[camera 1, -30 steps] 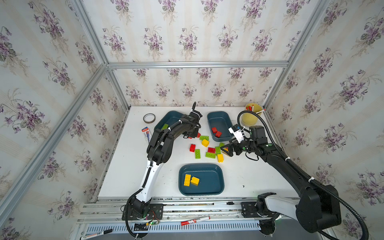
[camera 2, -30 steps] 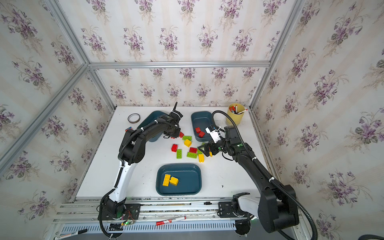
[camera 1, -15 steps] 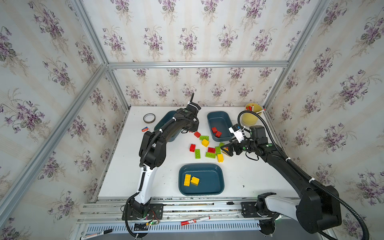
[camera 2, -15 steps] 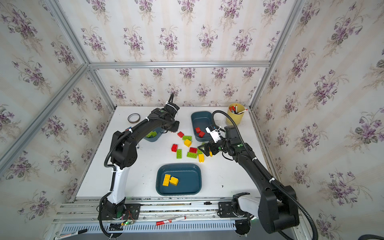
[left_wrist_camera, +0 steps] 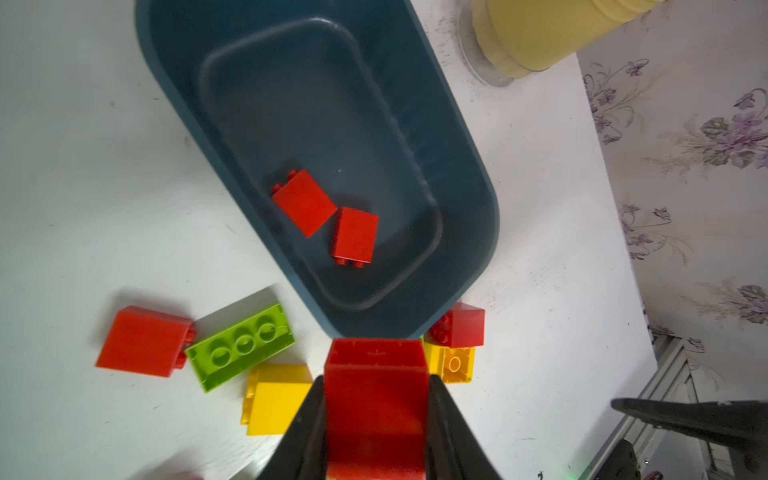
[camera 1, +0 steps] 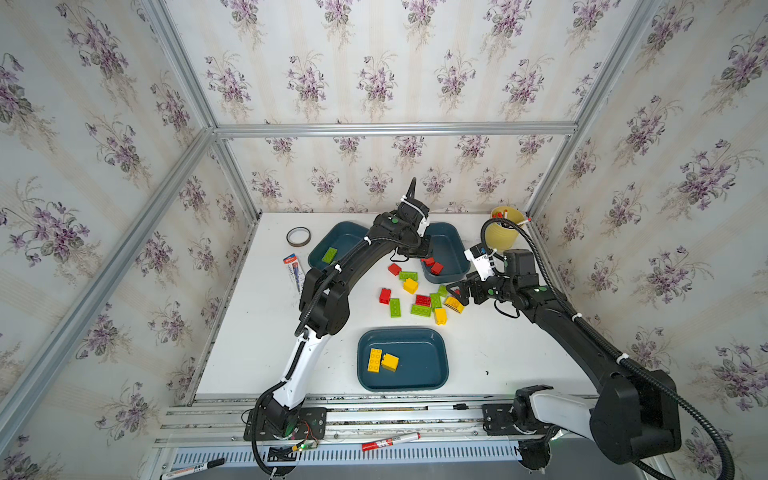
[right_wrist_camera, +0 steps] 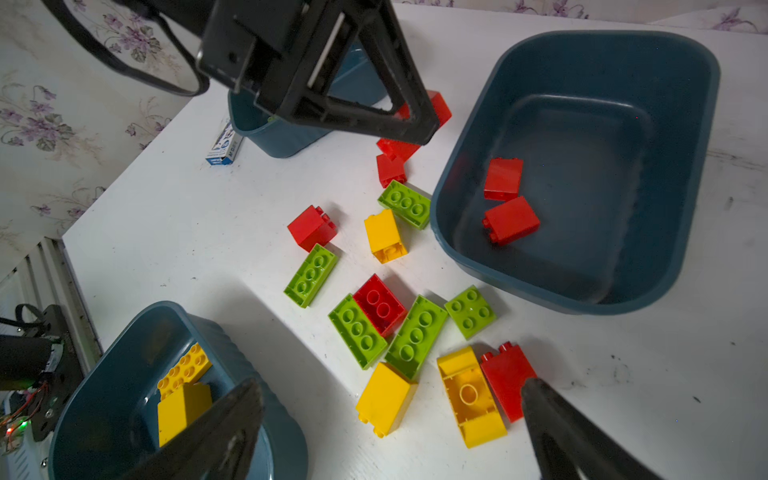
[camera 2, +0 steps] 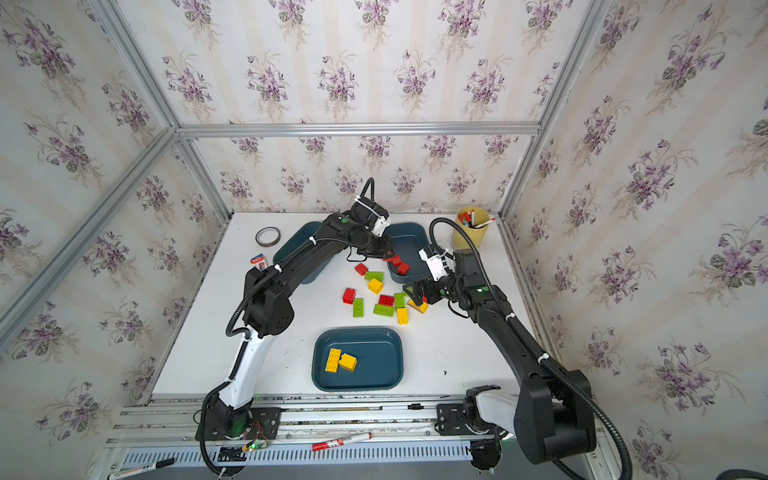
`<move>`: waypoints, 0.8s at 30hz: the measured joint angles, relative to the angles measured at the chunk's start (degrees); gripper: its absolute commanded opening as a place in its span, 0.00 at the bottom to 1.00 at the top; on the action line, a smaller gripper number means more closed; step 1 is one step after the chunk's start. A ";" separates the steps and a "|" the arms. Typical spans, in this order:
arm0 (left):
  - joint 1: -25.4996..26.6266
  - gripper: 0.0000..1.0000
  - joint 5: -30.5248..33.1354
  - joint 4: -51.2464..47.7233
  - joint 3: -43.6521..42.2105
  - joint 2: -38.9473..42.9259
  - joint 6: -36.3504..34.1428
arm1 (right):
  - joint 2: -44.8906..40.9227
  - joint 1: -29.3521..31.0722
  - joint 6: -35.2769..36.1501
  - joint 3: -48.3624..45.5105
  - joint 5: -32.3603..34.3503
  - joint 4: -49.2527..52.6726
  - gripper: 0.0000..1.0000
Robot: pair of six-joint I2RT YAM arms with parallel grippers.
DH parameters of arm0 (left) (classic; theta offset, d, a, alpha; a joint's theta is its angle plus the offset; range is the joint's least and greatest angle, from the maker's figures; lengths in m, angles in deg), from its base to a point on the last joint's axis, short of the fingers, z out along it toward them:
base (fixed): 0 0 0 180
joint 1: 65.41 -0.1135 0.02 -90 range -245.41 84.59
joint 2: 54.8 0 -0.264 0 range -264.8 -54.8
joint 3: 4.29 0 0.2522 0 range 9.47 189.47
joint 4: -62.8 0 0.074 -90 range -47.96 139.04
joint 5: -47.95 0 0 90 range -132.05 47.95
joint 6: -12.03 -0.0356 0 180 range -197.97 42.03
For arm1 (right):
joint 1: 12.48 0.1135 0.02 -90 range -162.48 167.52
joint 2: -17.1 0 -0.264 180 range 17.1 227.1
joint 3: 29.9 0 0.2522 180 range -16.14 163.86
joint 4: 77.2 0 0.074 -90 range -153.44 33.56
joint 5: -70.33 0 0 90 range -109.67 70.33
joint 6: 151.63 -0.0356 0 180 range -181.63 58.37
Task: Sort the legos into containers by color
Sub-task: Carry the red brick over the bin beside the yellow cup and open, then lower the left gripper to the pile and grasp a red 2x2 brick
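Nearest the robot's base, a shallow dark teal plastic tray with rounded corners [camera 1: 428,365] lay on the white tabletop [camera 1: 257,332]. It held two yellow studded plastic bricks [camera 1: 381,360] that touched each other. Just beyond it, a loose scatter of red, yellow and lime-green studded bricks [camera 1: 419,300] covered the middle of the table. The right gripper [camera 1: 456,292] hung over the right edge of that scatter, its jaws spread wide with nothing between them. In the right wrist view its black fingers [right_wrist_camera: 224,432] flanked a yellow brick lying hollow side up [right_wrist_camera: 471,399] and a red brick touching it [right_wrist_camera: 505,382]. Farther back, the left gripper [left_wrist_camera: 376,378] was clamped on a square red plastic brick [left_wrist_camera: 376,411], raised off the table at the rim of a second teal tray [left_wrist_camera: 465,174]. Two red bricks [left_wrist_camera: 328,216] lay on their sides in that tray, touching at a corner. In both top views that tray stood at the back right, and a third teal tray [camera 1: 345,239] at the back left held one oblong lime-green brick [camera 1: 330,254]. Farthest back were a dark ring of tape [camera 1: 298,237] on the left and a pale yellow cup of pens [camera 1: 505,232] in the right corner.
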 measured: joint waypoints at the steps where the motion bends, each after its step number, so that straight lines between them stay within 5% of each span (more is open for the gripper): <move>1: 0.28 0.28 -0.46 0.72 0.07 -0.55 0.61 | 0.00 -0.44 -0.26 0.07 0.28 -0.20 1.00; 9: 1.38 0.30 -3.43 7.28 0.04 -4.92 5.07 | -0.50 -1.73 -0.35 0.35 1.57 0.37 1.00; 15: 1.57 0.56 -3.58 9.68 -1.33 -5.62 6.05 | -1.11 -1.88 -0.35 0.33 1.57 0.74 1.00; 24: 1.60 0.65 -0.39 10.32 -14.49 7.15 2.89 | -1.33 -1.88 -0.33 0.35 -0.68 0.85 1.00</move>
